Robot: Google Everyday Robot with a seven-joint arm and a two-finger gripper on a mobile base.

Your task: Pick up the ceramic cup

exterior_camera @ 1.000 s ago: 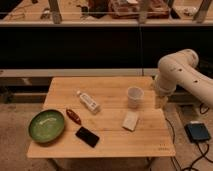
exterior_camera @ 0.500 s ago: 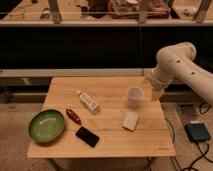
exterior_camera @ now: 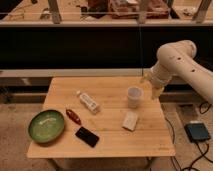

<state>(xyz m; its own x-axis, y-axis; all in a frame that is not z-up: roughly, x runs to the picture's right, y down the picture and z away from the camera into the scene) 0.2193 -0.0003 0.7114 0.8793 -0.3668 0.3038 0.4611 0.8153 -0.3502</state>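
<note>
The ceramic cup (exterior_camera: 134, 96) is small, pale and handleless. It stands upright on the right part of the wooden table (exterior_camera: 105, 90). My gripper (exterior_camera: 153, 90) hangs from the white arm (exterior_camera: 175, 62) just right of the cup, well above rim height and over the table's right edge. It is apart from the cup and holds nothing that I can see.
A pale rectangular block (exterior_camera: 130, 120) lies just in front of the cup. A clear bottle (exterior_camera: 89, 102) lies mid-table. A red object (exterior_camera: 73, 116), a black phone (exterior_camera: 87, 136) and a green bowl (exterior_camera: 46, 125) are at the front left. A dark box (exterior_camera: 198, 132) sits on the floor at right.
The arm has swung left and the gripper has shifted slightly toward the cup's right side. The cup and the other objects have not moved.
</note>
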